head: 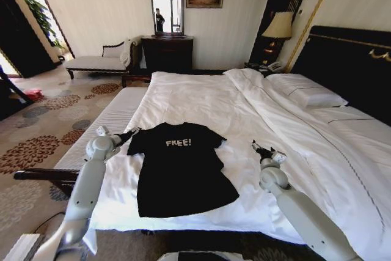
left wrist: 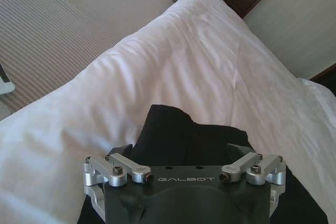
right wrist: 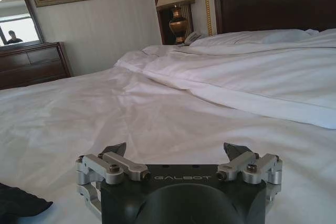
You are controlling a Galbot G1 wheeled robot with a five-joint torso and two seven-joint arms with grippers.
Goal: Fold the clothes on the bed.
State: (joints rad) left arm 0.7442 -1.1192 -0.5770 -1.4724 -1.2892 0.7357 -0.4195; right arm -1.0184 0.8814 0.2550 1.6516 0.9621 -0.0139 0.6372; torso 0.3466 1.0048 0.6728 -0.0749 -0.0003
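I see the black T-shirt (head: 182, 166) lying flat near the foot edge of the bed (head: 201, 99). My left gripper (head: 132, 132) sits at its sleeve, jaws spread around the fabric. My right gripper (head: 256, 147) hovers over bare sheet beside the shirt, jaws spread.

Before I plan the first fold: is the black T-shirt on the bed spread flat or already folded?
Spread flat. The T-shirt lies open on the bed, both sleeves out, its lettering fully visible, no layer doubled over.

Black T-shirt (head: 180, 169) with white "FREE!" lettering, spread flat, front up, near foot of white-sheeted bed (head: 201, 99)
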